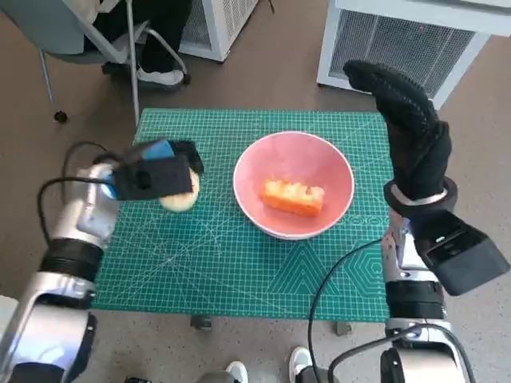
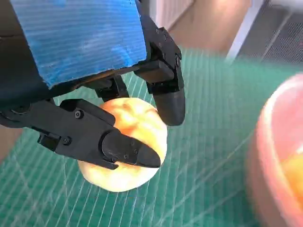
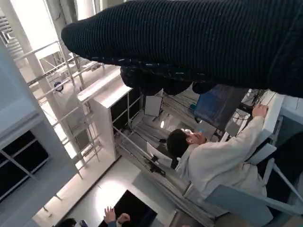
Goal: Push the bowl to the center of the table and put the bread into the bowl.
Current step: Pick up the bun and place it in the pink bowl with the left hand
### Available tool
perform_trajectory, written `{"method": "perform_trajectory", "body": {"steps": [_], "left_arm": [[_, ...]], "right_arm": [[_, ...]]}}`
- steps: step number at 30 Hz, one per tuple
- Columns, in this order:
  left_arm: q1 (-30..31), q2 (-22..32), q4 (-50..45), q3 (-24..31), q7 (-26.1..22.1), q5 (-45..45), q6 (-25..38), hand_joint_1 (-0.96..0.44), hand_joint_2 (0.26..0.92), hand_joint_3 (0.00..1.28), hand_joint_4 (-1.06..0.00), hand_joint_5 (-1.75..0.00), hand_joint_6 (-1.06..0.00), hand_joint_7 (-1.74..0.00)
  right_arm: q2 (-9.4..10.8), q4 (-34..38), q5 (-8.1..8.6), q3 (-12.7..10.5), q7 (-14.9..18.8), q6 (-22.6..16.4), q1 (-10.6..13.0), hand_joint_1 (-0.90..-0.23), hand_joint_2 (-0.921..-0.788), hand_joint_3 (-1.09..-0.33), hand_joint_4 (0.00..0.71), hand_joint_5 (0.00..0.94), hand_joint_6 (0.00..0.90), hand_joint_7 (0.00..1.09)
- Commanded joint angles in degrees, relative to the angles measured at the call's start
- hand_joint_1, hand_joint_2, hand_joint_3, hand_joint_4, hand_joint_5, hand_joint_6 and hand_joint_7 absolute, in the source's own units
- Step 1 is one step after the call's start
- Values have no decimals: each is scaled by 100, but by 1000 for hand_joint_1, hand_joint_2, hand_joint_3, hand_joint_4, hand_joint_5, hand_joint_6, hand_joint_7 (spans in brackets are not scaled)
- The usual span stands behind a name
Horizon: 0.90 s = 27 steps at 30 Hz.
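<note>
My left robot hand (image 1: 156, 177) gripped the round bread (image 2: 124, 143) w/ fingers (image 2: 123, 147) around it, near the table's (image 1: 239, 275) left edge. Pink bowl (image 1: 293, 185) sat approx. mid-table, an orange food piece (image 1: 294, 197) inside. My right robot hand (image 1: 407, 128) was raised over the right edge, fingers apart, holding nothing.

Small table, topped with a green cutting mat (image 1: 239, 263) with a white grid, covering pretty much the whole top. A pink bowl (image 1: 294, 185) sits on the mat around the middle, a bit toward the right. A pale round bread roll (image 1: 180, 196) is just left of the bowl, apart from it.
</note>
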Motion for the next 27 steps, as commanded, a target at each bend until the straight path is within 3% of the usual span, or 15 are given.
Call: {"method": "perform_trajectory", "body": {"steps": [1, 14, 27], "left_arm": [[54, 94, -843, 326, 18, -315, -59, 0, 920, 77, -662, -1118, -629, -1236], [-150, -158, -1877, 455, 15, -572, -118, 0, 920, 74, -662, -1123, -636, -1227], [-792, -888, -1259, -129, 163, -280, -421, 0, 920, 70, -674, -1107, -633, -1234]], "right_arm": [[12, -11, -31, 12, 0, 57, 152, -506, -921, -883, -1, 453, -1, 513], [15, -11, -85, -1, -65, 73, 171, -514, -921, -879, -1, 455, -1, 514], [-24, -127, -354, -19, -317, 48, 234, -514, -921, -890, -1, 451, -1, 518]]}}
